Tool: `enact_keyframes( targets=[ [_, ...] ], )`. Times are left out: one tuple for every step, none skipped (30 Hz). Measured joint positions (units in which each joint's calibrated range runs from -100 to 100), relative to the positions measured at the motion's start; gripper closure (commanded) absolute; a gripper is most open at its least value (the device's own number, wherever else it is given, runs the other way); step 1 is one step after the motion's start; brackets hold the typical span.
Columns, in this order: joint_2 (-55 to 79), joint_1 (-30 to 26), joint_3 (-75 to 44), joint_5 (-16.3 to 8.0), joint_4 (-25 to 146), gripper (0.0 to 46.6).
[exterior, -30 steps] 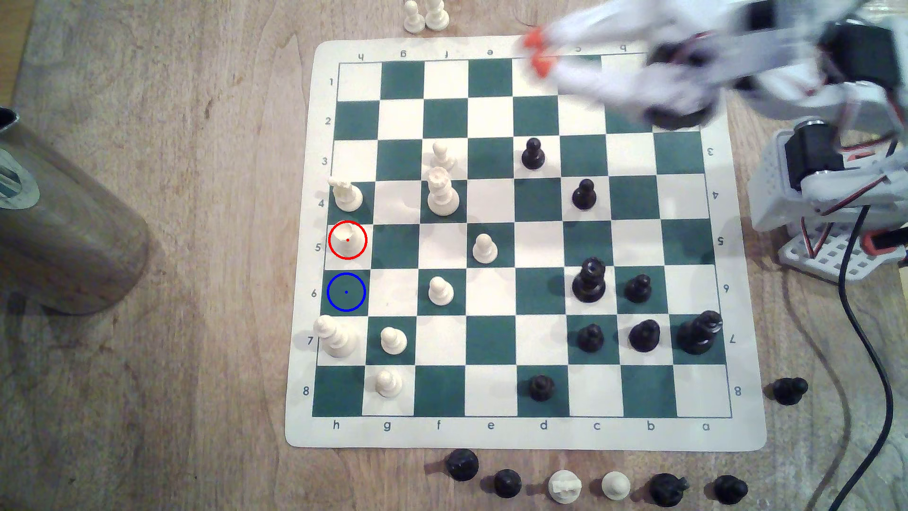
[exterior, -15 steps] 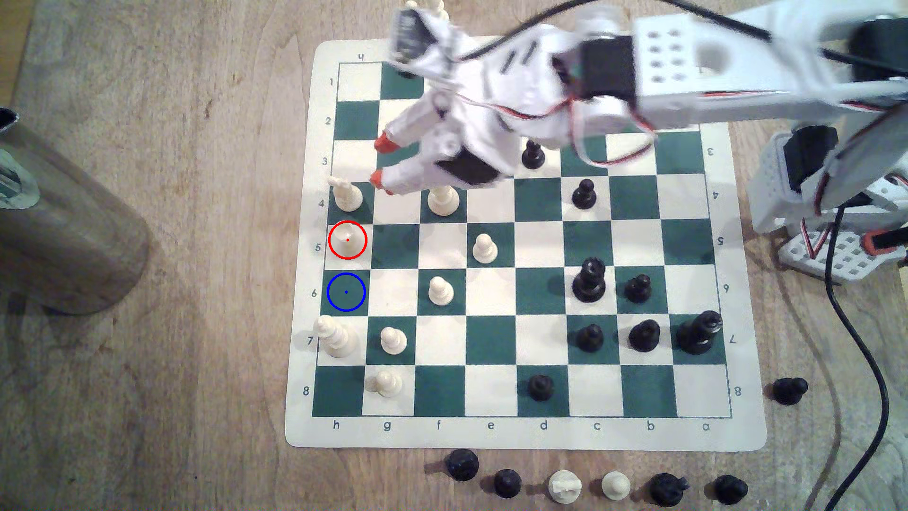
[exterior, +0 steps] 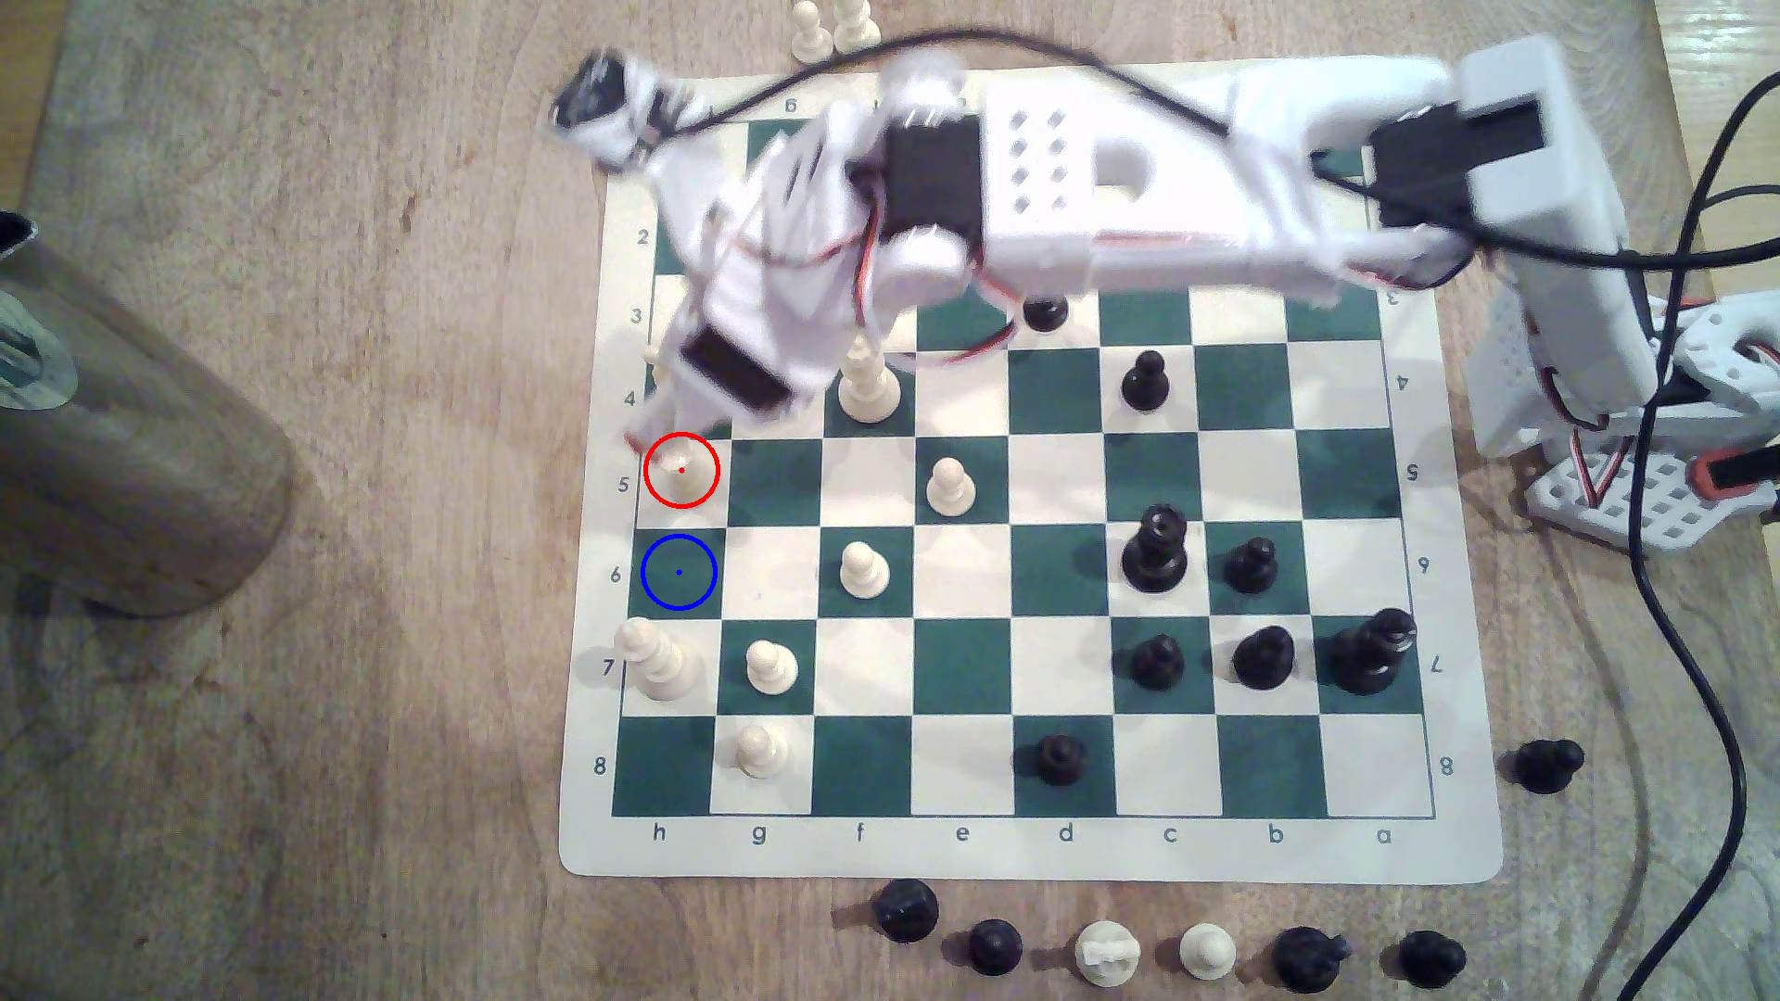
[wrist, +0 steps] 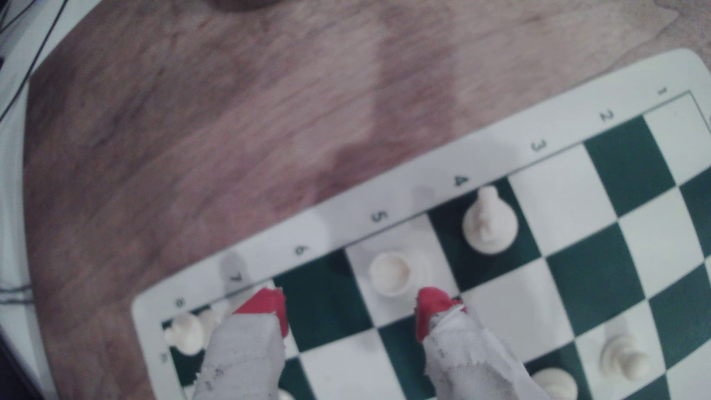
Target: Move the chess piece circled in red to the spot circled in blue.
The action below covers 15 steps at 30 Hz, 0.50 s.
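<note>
Thirteen cream pieces (exterior: 949, 486), thirteen black pieces (exterior: 1144, 380)

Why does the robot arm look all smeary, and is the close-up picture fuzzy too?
In the exterior view the arm is smeared by motion blur, while the chess pieces and board stay fairly sharp. In the wrist view everything is soft: the red-tipped gripper, the chess piece circled in red and the board's straight edges, which bend like a fisheye.

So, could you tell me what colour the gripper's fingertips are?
Red fingertips on the gripper, clearest in the wrist view.
</note>
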Motion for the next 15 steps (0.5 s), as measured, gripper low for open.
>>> enact_keyframes(
  targets=[
    [0.9, -0.2, -0.1, -0.1, -0.4, 28.1],
    [2.3, -0.4, -0.6, -0.2, -1.0, 28.1],
    [3.4, -0.6, -1.3, -0.2, -1.4, 27.8],
    [5.2, -0.7, -2.2, -0.2, -1.6, 27.7],
    [5.7, -0.8, -2.6, -0.2, -1.6, 27.7],
    [6.4, -0.8, -3.3, -0.2, -1.6, 27.7],
    [7.1, -0.8, -4.2, -0.2, -1.6, 27.7],
    [8.4, -0.7, -5.6, -0.2, -1.6, 27.7],
    [8.9, -0.7, -6.1, -0.2, -1.6, 27.7],
    [9.6, -0.7, -6.7, -0.2, -1.6, 27.8],
    [10.1, -0.7, -7.3, -0.2, -1.6, 27.8],
    [11.4, -0.7, -8.5, -0.2, -1.6, 27.8],
    [11.8, -0.7, -8.8, -0.2, -1.6, 27.8],
    [12.5, -0.5, -9.5, -0.2, -1.6, 27.8],
    [13.3, -0.3, -10.5, -0.2, -1.6, 27.8]
  ],
)
